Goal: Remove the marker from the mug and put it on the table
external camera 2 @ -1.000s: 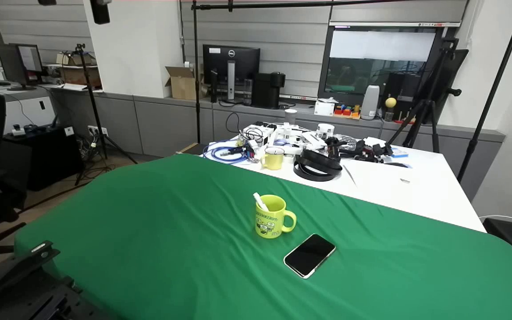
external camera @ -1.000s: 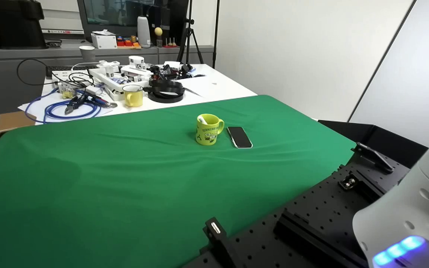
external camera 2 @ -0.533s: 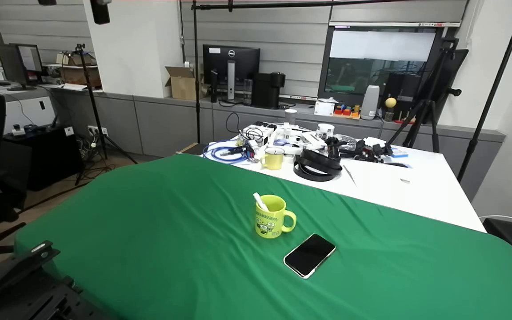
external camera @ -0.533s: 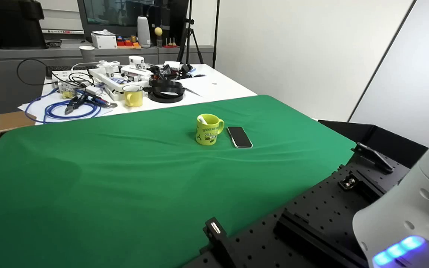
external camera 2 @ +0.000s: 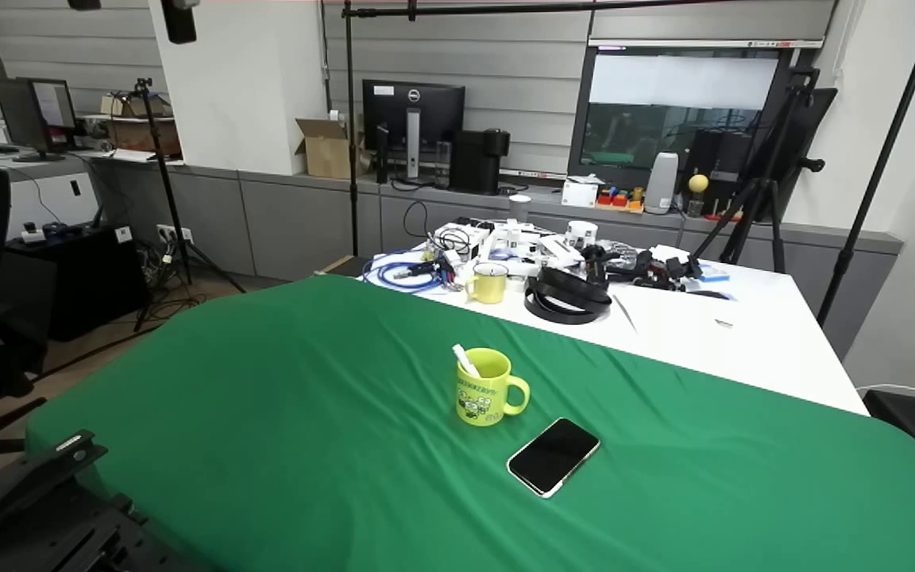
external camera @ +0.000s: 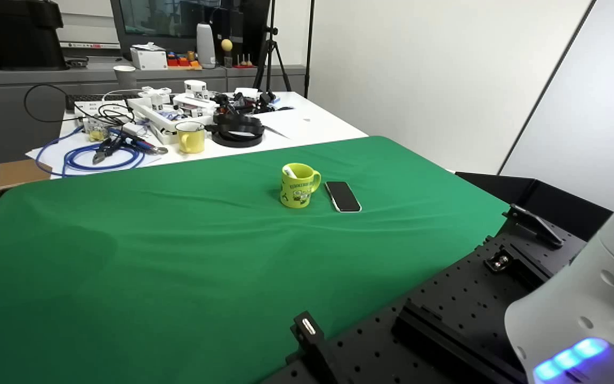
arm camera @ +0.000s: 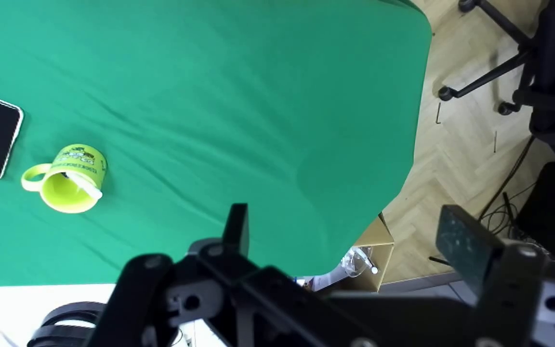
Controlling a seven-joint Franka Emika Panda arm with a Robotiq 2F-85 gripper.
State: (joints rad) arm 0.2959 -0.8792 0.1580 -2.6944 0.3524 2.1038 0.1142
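White marker (arm camera: 85, 185) aslant in the yellow-green mug (arm camera: 82, 163), well apart from jaws wide agape.

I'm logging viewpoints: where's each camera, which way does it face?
Wrist view: behind the open pincer, looking down at green table.
In an exterior view: beside the visible arm base, overlooking mug.
In an exterior view: near black plate, overlooking mug; dark tips, maybe the pincer's, up top.
Both exterior views share mug, phone, white table.

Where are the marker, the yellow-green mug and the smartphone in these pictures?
Marker (arm camera: 84, 185): in the wrist view, on its white shaft.
Yellow-green mug (external camera 2: 484, 397): in an exterior view, on its printed outer wall.
Smartphone (external camera 2: 554, 457): in an exterior view, on its dark screen.
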